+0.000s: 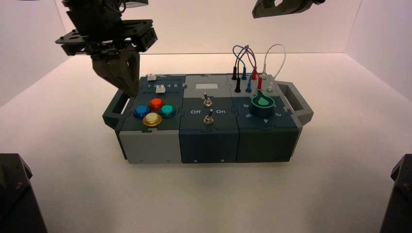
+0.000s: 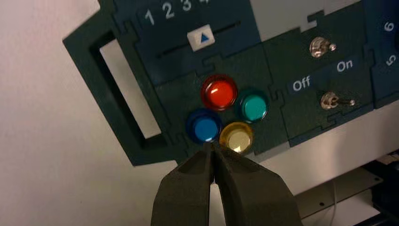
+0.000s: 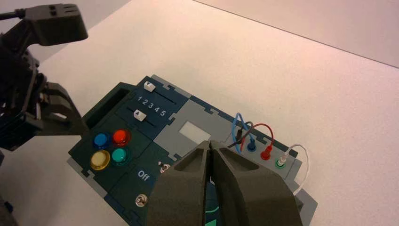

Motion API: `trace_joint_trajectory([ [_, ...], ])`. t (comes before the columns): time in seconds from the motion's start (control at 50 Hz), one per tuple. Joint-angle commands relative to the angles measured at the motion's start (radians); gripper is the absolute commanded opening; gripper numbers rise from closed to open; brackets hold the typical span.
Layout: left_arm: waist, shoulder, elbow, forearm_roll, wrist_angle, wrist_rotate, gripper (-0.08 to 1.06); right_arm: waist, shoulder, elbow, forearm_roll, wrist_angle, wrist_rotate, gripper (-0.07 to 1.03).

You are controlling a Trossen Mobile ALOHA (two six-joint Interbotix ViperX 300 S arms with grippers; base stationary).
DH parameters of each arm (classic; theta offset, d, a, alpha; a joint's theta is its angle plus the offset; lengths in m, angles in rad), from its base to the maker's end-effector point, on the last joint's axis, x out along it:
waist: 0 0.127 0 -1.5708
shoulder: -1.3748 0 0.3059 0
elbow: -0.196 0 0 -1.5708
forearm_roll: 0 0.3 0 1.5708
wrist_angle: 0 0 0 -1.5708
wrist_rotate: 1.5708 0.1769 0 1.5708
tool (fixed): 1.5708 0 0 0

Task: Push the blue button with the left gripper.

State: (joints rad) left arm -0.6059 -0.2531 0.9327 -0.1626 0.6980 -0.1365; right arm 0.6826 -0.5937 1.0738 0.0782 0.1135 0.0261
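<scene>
- Standing on a plain white tabletop (image 1: 73, 160), with white walls behind and at both sides, is the dark box (image 1: 209, 138); it sits about midway between the left and right edges, its long side running along the front edge.
- At each short end of the box is a handle loop, and its front face shows a grey panel on the left with darker panels beside it.
- The blue button (image 1: 141, 111) is on the top of the box toward its left end, the leftmost of four buttons set in a diamond.
- It is small, round and domed, see-through blue with a dark rim, and faces straight up; being round, it has no long axis.
- The red button (image 1: 156, 103) is toward the back, the teal button (image 1: 167, 110) toward the right and the yellow button (image 1: 152, 119) toward the front.
- The left claw (image 1: 127, 90) hangs over the left end of the box, its fingers pressed together into a closed wedge pointing down.
- In the left wrist view the closed tips (image 2: 212, 147) lie right at the near rim of the blue button (image 2: 204, 127), beside the yellow button (image 2: 236, 137); whether they touch cannot be told.
- The right claw (image 3: 210, 147) is held high above the right half of the box, fingers closed together and holding nothing.
</scene>
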Motion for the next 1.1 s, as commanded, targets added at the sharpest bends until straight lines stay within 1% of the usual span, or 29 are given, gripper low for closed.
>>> trace_joint_trajectory([
  [0.02, -0.003, 0.008, -0.037, 0.003, -0.005, 0.005, -0.03, 0.006, -0.002, -0.026, 0.003, -0.006, 0.0, -0.03],
  [0.22, -0.002, 0.046, -0.057, 0.003, -0.005, 0.018, -0.03, 0.006, 0.0, -0.028, 0.003, -0.006, -0.002, -0.03],
  [0.44, -0.003, 0.11, -0.063, 0.008, -0.008, 0.034, -0.03, 0.006, 0.003, -0.028, 0.002, -0.006, -0.002, -0.03],
  [0.56, -0.003, 0.14, -0.063, 0.009, -0.008, 0.035, -0.03, 0.006, 0.005, -0.028, 0.003, -0.005, -0.002, -0.03],
  [0.68, -0.003, 0.167, -0.064, 0.018, -0.015, 0.04, -0.03, 0.006, 0.003, -0.028, 0.002, -0.006, -0.002, -0.03],
  [0.8, -0.002, 0.196, -0.071, 0.018, -0.017, 0.04, -0.03, 0.006, 0.005, -0.026, 0.002, -0.006, -0.002, -0.03],
  [1.06, -0.002, 0.193, -0.071, 0.018, -0.017, 0.041, -0.03, 0.006, 0.005, -0.025, 0.002, -0.005, -0.003, -0.03],
  [1.1, -0.003, 0.147, -0.071, 0.018, -0.012, 0.04, -0.03, 0.006, 0.003, -0.026, 0.002, -0.006, -0.002, -0.03],
])
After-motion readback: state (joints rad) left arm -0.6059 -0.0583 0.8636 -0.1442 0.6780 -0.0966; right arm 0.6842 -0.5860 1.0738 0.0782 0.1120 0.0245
